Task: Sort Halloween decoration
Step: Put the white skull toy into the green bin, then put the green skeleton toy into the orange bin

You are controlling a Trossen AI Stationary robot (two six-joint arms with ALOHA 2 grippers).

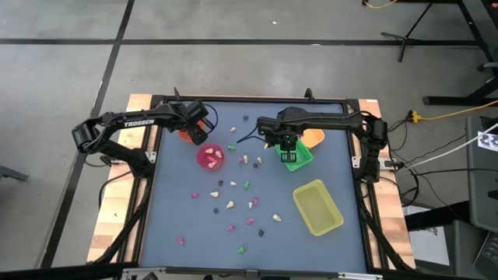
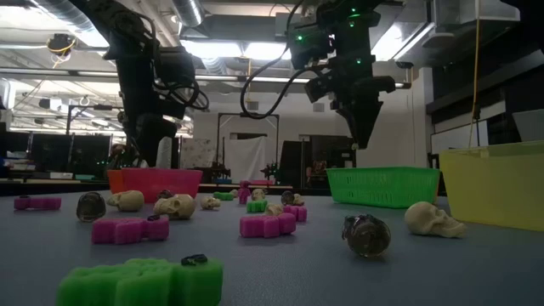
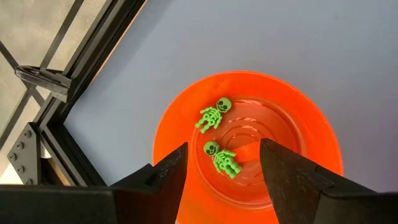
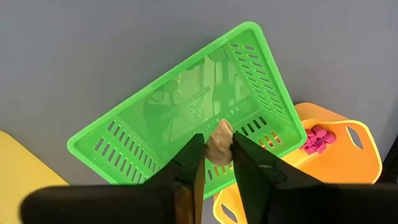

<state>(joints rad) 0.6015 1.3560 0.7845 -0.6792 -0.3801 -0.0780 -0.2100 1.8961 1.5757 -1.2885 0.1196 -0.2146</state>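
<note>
Right claw (image 4: 215, 163): clenched on a cream-white trinket (image 4: 220, 142), poised directly above the green tray (image 4: 149, 124), tray floor straight below and walls clear all round. Left claw (image 3: 222, 167): released, empty, over the orange cup (image 3: 311, 143) holding two green skeletons (image 3: 214, 115). Remaining trinkets (image 1: 231, 205) lie scattered mid-desk (image 1: 179, 225), nearer the right arm; yellow tray (image 1: 317, 207) just beside.

An orange cup (image 3: 249, 140) sits centre frame on the grey table (image 3: 280, 37) — two green skeletons (image 3: 217, 134) inside, dark fingers (image 3: 168, 177) spread wide below.
</note>
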